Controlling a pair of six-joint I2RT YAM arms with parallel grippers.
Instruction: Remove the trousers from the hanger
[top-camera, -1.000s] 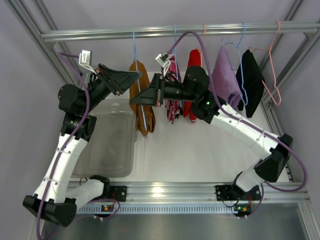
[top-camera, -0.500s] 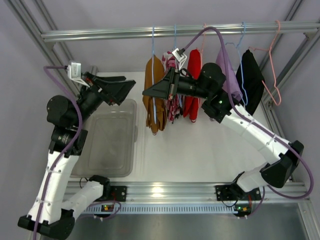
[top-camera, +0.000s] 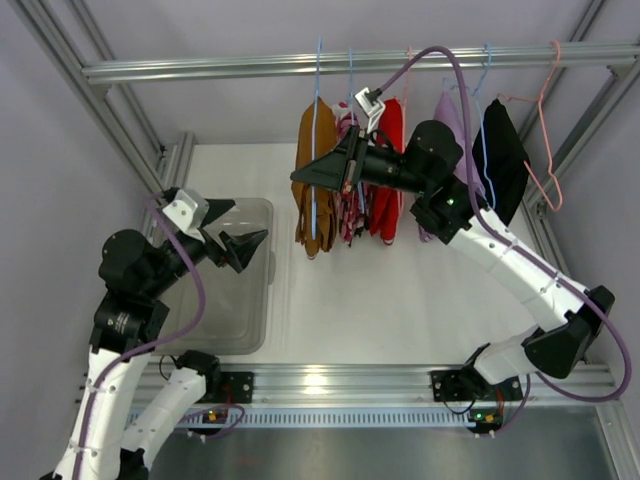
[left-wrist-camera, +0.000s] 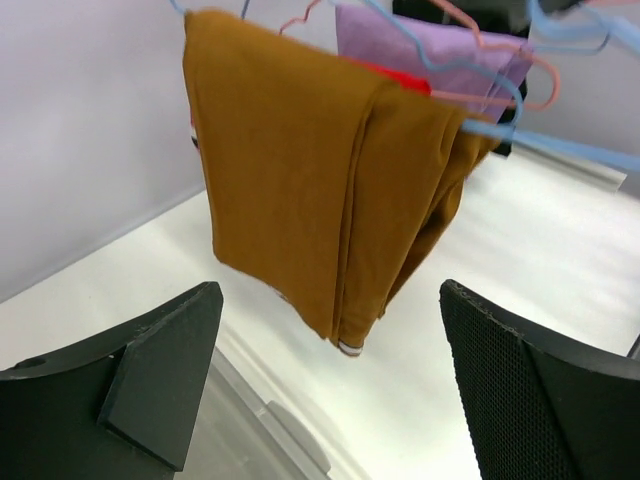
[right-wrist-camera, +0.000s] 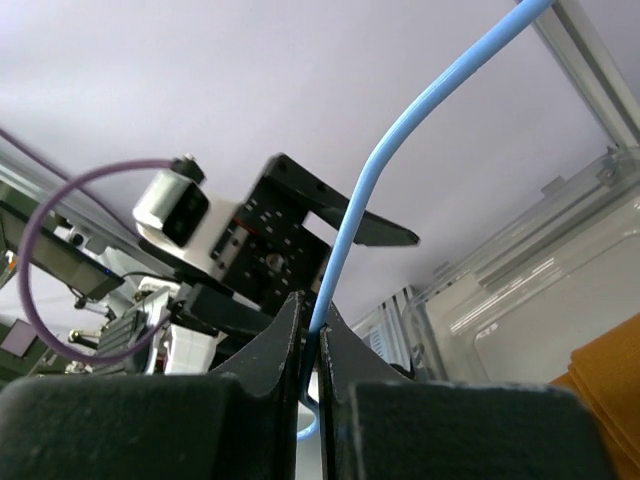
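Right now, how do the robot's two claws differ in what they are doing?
The left gripper is open and holds nothing; the right gripper is shut on the hanger, pinching its blue wire. The left gripper is high over the clear bin, apart from the trousers; the right gripper is raised right beside them. Both are black, two-fingered, and point toward the trousers.

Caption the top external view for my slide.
Right tool shut on the light-blue hanger carrying the mustard trousers; left tool open, apart from them, by the clear bin.
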